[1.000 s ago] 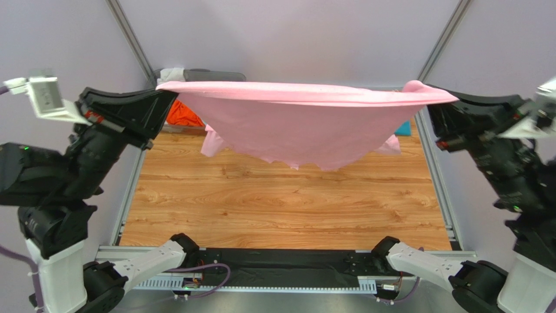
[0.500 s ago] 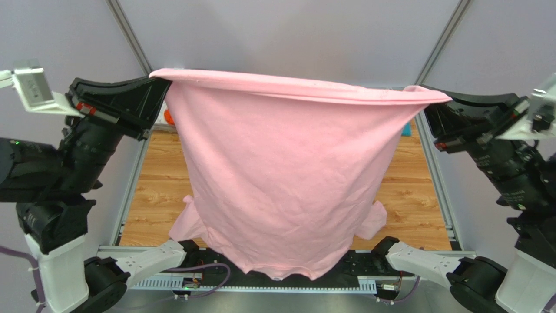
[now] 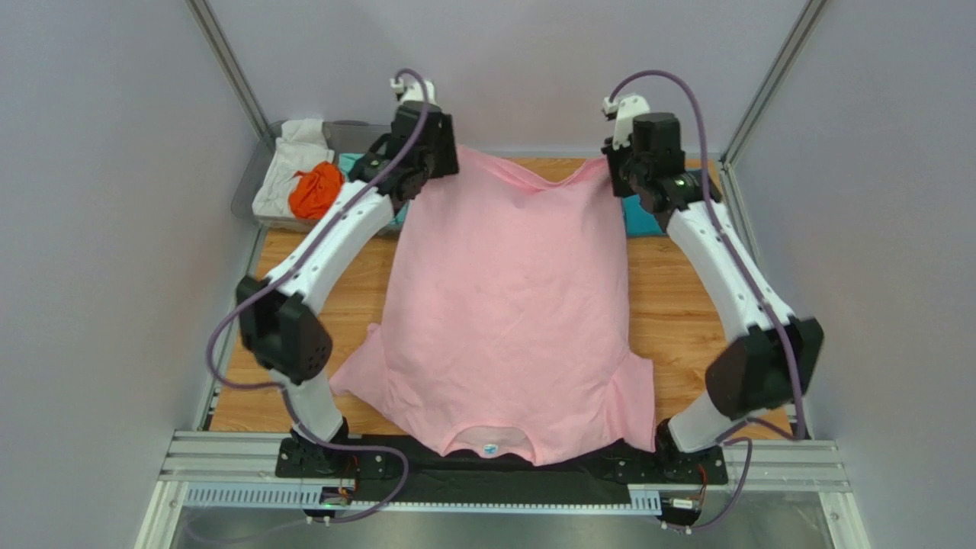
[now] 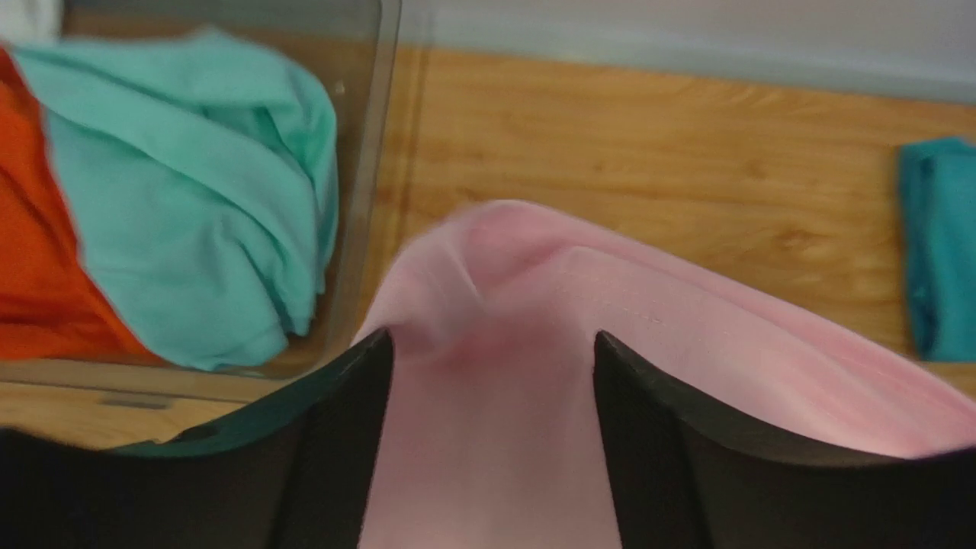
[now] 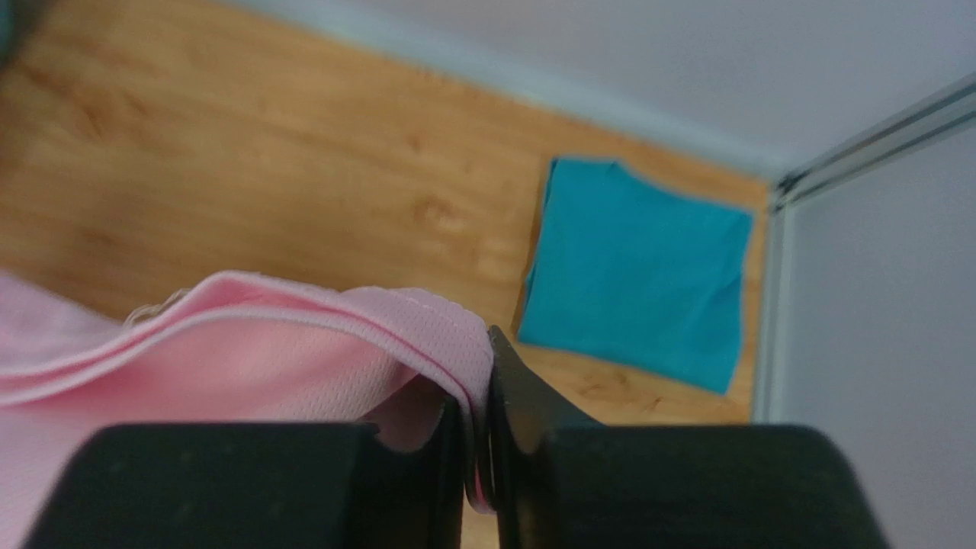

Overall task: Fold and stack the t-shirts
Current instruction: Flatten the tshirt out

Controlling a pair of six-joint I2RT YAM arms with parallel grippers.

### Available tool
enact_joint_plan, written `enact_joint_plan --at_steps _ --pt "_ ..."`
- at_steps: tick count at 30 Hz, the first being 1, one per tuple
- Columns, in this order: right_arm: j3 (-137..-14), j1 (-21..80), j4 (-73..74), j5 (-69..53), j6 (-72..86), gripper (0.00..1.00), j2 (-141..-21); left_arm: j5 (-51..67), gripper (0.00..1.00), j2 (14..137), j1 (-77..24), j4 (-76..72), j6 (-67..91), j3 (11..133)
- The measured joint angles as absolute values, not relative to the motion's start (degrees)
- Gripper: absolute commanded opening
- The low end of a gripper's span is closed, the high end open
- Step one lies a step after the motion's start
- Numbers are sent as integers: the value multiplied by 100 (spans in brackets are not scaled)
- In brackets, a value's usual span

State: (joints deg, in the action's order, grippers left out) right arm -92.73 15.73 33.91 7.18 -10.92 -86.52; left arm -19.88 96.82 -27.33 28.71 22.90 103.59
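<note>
Fabric of a light pink cotton t-shirt (image 4: 516,297) lies between the fingers of the left gripper (image 4: 493,343), whose jaws stand well apart, so the hem corner rests loose in the gap and is not pinched. Just to the left of this gripper sits a clear plastic bin (image 4: 378,172) holding a crumpled mint-green t-shirt (image 4: 195,195) and an orange t-shirt (image 4: 34,263). In the top view a white t-shirt (image 3: 300,143) also lies in it, beyond the orange one.

The right gripper (image 5: 479,378) has its jaws nearly together, clamped on the other corner of the pink hem, which folds over the fingertips. Ahead of it and to its right, apart from the pink cloth, a teal-blue folded t-shirt (image 5: 636,269) lies flat on the wood-grain table (image 5: 229,137).

From above, both grippers sit at the far end of the table, the left gripper (image 3: 430,160) and right gripper (image 3: 619,172) each at a hem corner. The pink t-shirt (image 3: 510,309) spreads flat from them back toward the arm bases, where its small blue neck label (image 3: 490,448) shows at the collar.
</note>
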Motion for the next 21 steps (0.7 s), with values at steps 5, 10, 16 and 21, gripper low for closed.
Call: enact_joint_plan --at_steps 5,10,16,21 --pt "-9105 1288 3723 104 -657 81 -10501 -1822 100 11611 -2637 3597 2486 10377" --pt "-9413 1260 4285 -10 -285 100 -11113 -1756 100 11850 -2637 4178 2591 10377" --pt "-9100 1260 4259 -183 132 100 -10392 -1516 100 10866 -2641 4086 2840 9754" --pt "-8160 1275 4018 -674 381 100 -9373 -1140 100 9804 -2687 3951 3111 8608"
